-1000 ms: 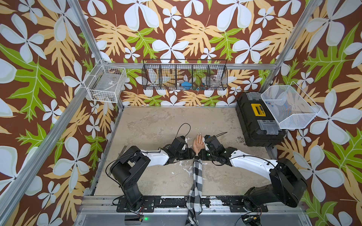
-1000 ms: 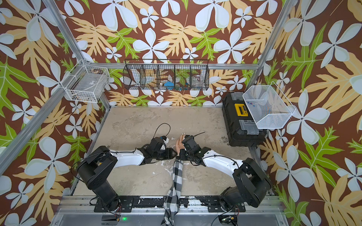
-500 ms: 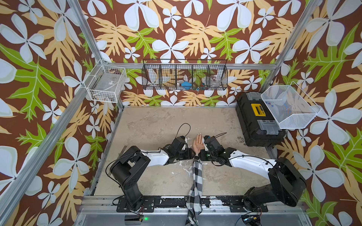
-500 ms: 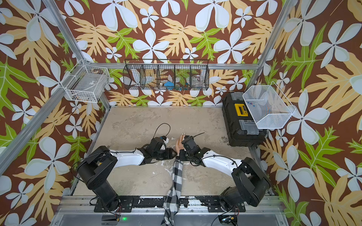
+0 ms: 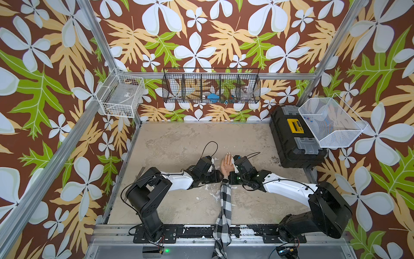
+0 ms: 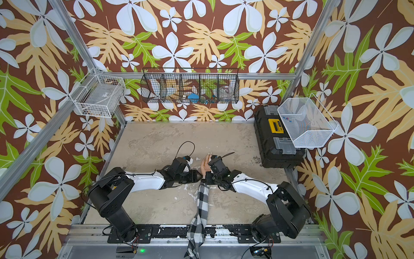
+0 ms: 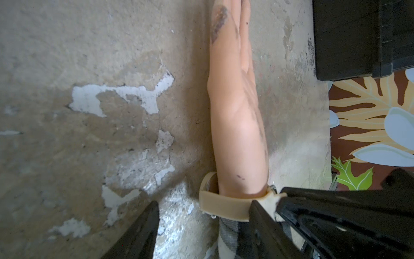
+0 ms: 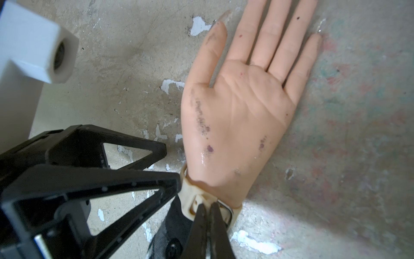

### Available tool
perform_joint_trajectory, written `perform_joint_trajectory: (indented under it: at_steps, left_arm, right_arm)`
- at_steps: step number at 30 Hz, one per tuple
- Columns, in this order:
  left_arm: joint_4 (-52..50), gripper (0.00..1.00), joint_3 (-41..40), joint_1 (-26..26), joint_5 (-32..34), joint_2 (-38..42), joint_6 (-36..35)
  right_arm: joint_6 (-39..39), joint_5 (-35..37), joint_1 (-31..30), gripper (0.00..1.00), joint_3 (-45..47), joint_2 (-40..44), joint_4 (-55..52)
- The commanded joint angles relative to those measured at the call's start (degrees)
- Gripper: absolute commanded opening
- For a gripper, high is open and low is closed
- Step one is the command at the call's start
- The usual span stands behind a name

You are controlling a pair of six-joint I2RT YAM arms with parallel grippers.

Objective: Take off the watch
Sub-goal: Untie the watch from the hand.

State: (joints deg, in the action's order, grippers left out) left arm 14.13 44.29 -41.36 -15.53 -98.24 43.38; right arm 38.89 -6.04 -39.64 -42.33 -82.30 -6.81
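The worn beige table (image 5: 179, 143) is carrying a black toolbox (image 5: 289, 139) at its far right corner, and the two black-and-white arms are reaching inward from either side, meeting at the middle. Between them a checked sleeve (image 5: 225, 201) is trailing off the near edge, and a mannequin hand (image 8: 242, 107) is lying palm up at its end, fingers pointing toward the back wall. The left gripper (image 7: 202, 203) is standing with its jaws apart, straddling the wrist; one finger is touching the strap and the other is sitting clear of it. The right gripper (image 8: 208, 205) is pinching its fingertips together on the strap at the buckle. The watch (image 7: 224, 208) is sitting buckled around the mannequin's wrist, its case hidden underneath.
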Motion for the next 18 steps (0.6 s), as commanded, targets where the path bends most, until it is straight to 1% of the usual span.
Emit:
perform_joint_trajectory:
  at_steps: [1,4,7,14,18]
  left_arm:
    - [-1.2,0.65,-0.4,-0.1,0.2,-0.1,-0.5]
    - [-1.2,0.65,-0.5,-0.1,0.4,-0.1,-0.6]
    - [-1.1,0.65,-0.7,-0.1,0.4,-0.2,-0.6]
    - [-1.0,0.65,-0.8,-0.1,0.5,-0.1,-0.6]
    - [-0.9,0.65,-0.8,-0.1,0.5,-0.2,-0.5]
  right_arm:
    - [-0.3,-1.5,0.0,0.0,0.2,1.2,1.4]
    - [0.0,-1.9,0.2,0.0,0.8,2.6,2.1]
    - [0.8,-3.9,1.1,0.0,2.3,4.6,4.8]
    - [4.6,-12.7,4.9,0.0,8.1,7.1,14.3]
    - [9.8,-18.3,7.8,0.0,13.0,8.1,23.0]
